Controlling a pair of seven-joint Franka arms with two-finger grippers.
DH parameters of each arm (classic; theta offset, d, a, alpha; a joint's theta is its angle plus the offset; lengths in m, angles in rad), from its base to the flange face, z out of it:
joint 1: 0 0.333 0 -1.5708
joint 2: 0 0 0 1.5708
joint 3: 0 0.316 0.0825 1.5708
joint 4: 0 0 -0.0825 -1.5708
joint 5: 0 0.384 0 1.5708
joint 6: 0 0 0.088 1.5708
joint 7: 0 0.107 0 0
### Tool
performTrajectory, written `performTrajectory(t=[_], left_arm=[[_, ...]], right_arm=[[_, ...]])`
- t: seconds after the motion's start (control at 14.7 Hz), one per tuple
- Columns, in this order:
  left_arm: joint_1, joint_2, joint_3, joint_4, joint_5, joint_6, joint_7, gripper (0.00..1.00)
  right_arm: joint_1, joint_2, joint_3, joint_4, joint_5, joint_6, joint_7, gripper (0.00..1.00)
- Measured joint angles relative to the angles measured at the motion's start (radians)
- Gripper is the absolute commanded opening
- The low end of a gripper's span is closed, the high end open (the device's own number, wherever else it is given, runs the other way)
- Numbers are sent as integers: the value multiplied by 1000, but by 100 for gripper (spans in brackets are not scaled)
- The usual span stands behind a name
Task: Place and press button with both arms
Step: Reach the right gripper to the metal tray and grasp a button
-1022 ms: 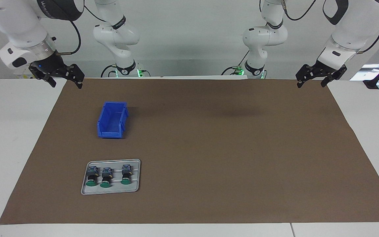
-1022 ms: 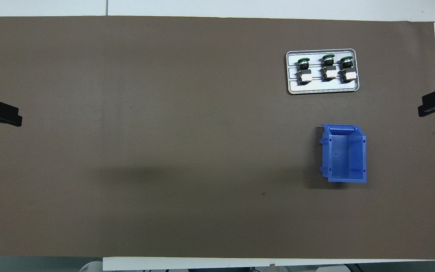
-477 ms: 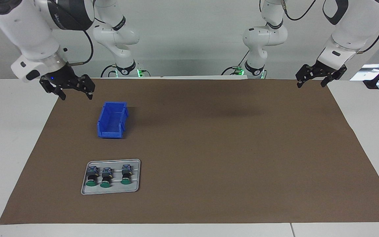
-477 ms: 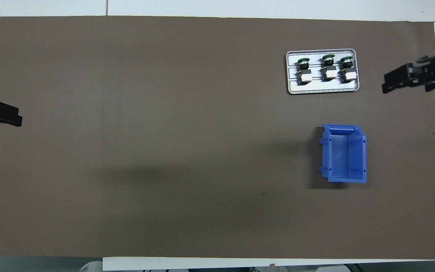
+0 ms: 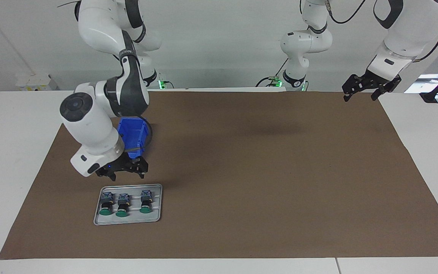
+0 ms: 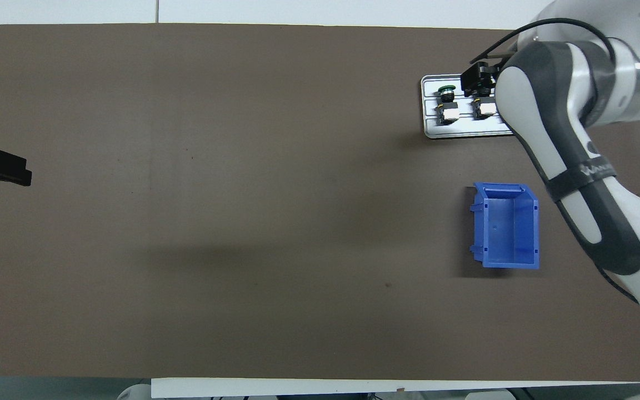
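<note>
Big swing from the right arm (image 5: pixel 101 114): half a second back its tool was up by the tabletop's corner at the robots' edge, and now the right tool (image 5: pixel 127 175) hangs low, over the robots' side rim of the grey tray (image 5: pixel 158 219), fingers spread and holding nothing. From the facing camera, that arm bends down in front of the blue bin (image 5: pixel 137 129) and hides much of it. Three green-capped push-buttons lie in a row in the tray, caps pointing away from the robots: the first button (image 5: pixel 106 205) toward the right arm's end, the middle button (image 5: pixel 122 206) beside it, the third button (image 5: pixel 145 203) toward the left arm's end. None is touched. The tray sits on the brown mat (image 5: pixel 261 171), farther from the robots than the bin. The left tool (image 5: pixel 359 93) waits over the mat's corner at the robots' edge, fingers spread, unchanged from the earlier frames.

Switching to the overhead camera: the right arm (image 6: pixel 575 139) sweeps in from the bottom corner and covers one end of the tray (image 6: pixel 464 132). The right tool (image 6: pixel 478 83) shows as a black block over the row of buttons; only the third button (image 6: pixel 445 103) is fully clear, the middle button (image 6: pixel 484 108) half covered, the first one hidden. The blue bin (image 6: pixel 506 225) stands open, nothing in it. At the mat's left-arm edge the left tool (image 6: pixel 0 166) pokes in.
</note>
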Motion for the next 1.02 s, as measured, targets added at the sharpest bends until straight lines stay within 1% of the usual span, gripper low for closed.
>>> performTrajectory(t=[0.14, 0.27, 0.61, 0.68, 0.82, 0.89, 0.95, 1.02], left_arm=[[0, 0, -1, 0, 0, 0, 0, 100], [-1, 0, -1, -2, 0, -1, 0, 100], [-1, 0, -2, -2, 0, -1, 0, 100], [-1, 0, -2, -2, 0, -1, 0, 100], [-2, 0, -2, -2, 0, -1, 0, 100], [-2, 0, -2, -2, 0, -1, 0, 100], [-2, 0, -3, -2, 0, -1, 0, 100], [-3, 0, -3, -2, 0, -1, 0, 100]], right_arm=[[12, 42, 3, 0, 0, 54, 0, 98], [17, 68, 4, -12, 0, 107, 0, 96], [17, 101, 3, -107, 0, 233, -30, 95], [17, 103, 3, -127, 0, 255, -39, 89], [16, 104, 2, -161, -1, 289, -63, 72], [15, 104, 2, -168, -1, 293, -70, 61], [15, 104, 2, -171, -1, 293, -74, 46], [14, 104, 2, -172, -2, 293, -78, 14]])
